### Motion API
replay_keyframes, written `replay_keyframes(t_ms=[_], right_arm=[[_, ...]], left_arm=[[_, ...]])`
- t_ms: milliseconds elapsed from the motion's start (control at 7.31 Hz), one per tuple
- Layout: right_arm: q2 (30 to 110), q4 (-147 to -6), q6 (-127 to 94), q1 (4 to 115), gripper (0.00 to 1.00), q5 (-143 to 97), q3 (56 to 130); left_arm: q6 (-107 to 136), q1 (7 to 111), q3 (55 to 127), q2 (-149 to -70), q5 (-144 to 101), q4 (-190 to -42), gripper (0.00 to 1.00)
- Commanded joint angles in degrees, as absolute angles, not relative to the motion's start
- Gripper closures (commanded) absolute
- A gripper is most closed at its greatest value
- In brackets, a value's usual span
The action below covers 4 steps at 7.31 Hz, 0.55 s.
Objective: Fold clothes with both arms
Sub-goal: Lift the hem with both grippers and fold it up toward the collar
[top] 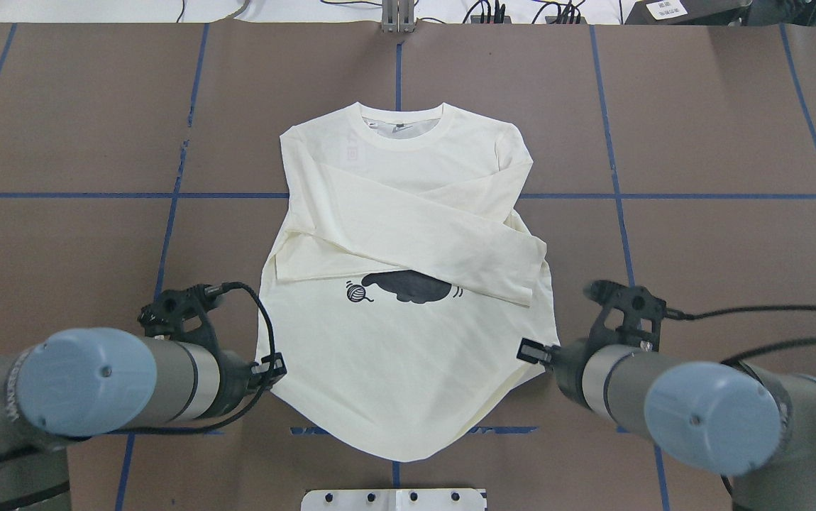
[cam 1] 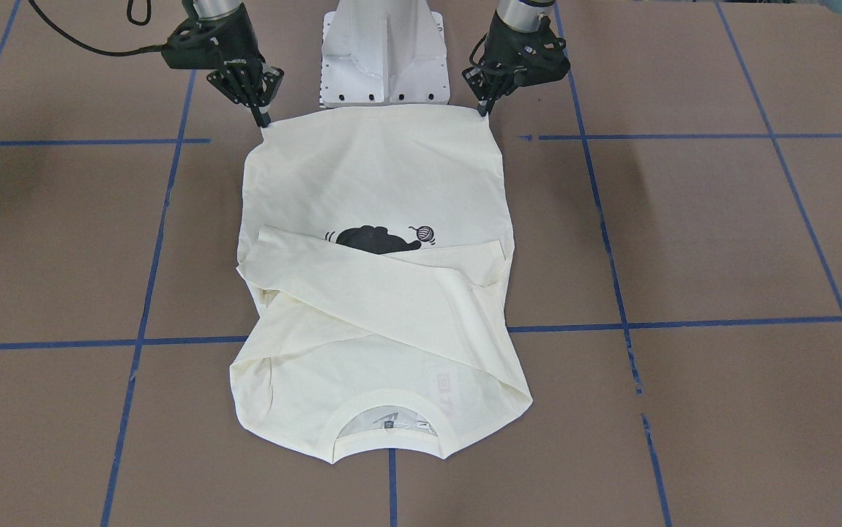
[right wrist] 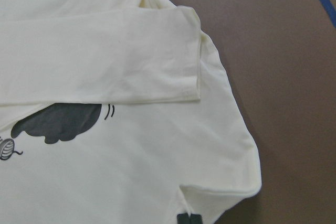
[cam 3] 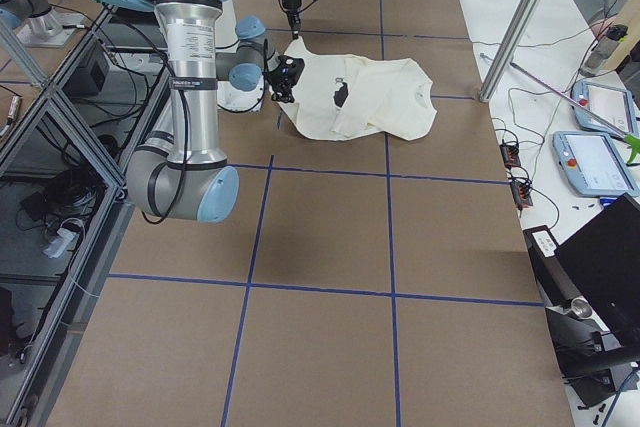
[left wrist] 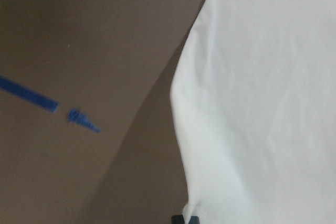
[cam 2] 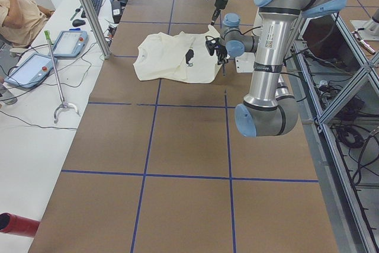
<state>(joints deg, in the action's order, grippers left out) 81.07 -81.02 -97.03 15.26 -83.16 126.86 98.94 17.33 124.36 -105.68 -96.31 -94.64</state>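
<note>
The cream-white shirt [cam 1: 377, 183] lies graphic side up on the brown table, collar away from the robot. Both sleeves are folded across the chest and partly cover the black cat graphic [cam 1: 377, 240]; the red lettering is faintly visible near the collar. My left gripper [cam 1: 482, 112] is shut on one hem corner. My right gripper [cam 1: 263, 121] is shut on the other hem corner. In the overhead view the shirt [top: 408, 355] stretches between the left gripper [top: 271, 374] and the right gripper [top: 537, 353], and the hem sags toward the base. The right wrist view shows a sleeve cuff [right wrist: 191, 56] over the cat.
The white pedestal base [cam 1: 384, 51] stands just behind the hem. Blue tape lines [cam 1: 684, 322] grid the table. A metal post [cam 2: 89, 10], tablets [cam 2: 32, 69] and a seated person [cam 2: 18, 10] are on the far side beyond the collar.
</note>
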Motion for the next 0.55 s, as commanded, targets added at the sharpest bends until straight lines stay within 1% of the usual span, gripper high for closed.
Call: replay_keyframes(t_ms=[0,137,411], right_arm=[[71.05,-80.86,-85.31,30.7,1.0,-94.36,114.57],[67.45,-80.77,-81.86,34.24,1.0,-94.66,108.69],[62.34,-80.51,-76.06,40.31,1.0,-96.76,99.1]], left_arm=[[91.25,25.02,115.18,-111.6,-96.68,-94.74,1.0],[89.32,28.44,112.61,-114.32,-96.77,-94.92,1.0],[82.74,34.94,109.18,-115.13,-96.42,-96.31,1.0]])
